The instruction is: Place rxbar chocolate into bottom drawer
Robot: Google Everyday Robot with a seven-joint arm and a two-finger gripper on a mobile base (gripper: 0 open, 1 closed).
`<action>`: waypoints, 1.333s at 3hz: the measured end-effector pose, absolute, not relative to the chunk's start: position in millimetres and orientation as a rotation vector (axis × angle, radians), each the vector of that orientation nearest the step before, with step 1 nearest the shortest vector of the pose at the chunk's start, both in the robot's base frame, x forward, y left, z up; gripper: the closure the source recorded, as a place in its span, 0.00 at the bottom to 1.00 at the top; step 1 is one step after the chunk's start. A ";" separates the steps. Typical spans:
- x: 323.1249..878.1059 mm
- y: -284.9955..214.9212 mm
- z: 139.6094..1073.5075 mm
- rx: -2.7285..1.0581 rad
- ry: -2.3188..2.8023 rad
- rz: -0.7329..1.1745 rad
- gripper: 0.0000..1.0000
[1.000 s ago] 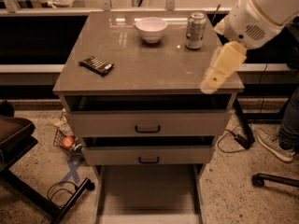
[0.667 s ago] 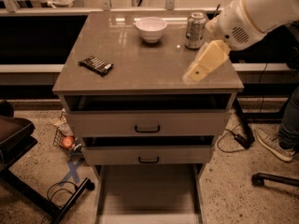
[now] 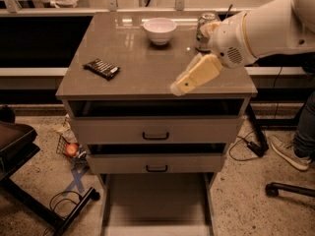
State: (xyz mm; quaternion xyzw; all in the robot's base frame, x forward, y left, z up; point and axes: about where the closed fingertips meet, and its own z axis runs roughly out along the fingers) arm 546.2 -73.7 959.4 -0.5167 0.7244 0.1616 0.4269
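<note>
The rxbar chocolate [image 3: 101, 68], a dark wrapper with pale stripes, lies flat on the left part of the cabinet top [image 3: 147, 63]. The bottom drawer [image 3: 155, 200] is pulled out at floor level, a wide flat grey tray. My gripper [image 3: 183, 86] hangs over the right front part of the top, well to the right of the bar, with nothing seen in it. The white arm comes in from the upper right.
A white bowl [image 3: 159, 30] stands at the back middle of the top. A silver soda can [image 3: 205, 31] stands behind the arm. Two upper drawers with black handles [image 3: 155, 136] are slightly open. A person's shoe [image 3: 288, 151] is on the right, a chair base [image 3: 47, 205] on the left.
My gripper and arm have moved left across the cabinet top, toward the bar. The bar, bowl and can have not moved.
</note>
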 end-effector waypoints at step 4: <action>575.5 0.6 884.3 -1.022 1.753 0.659 0.00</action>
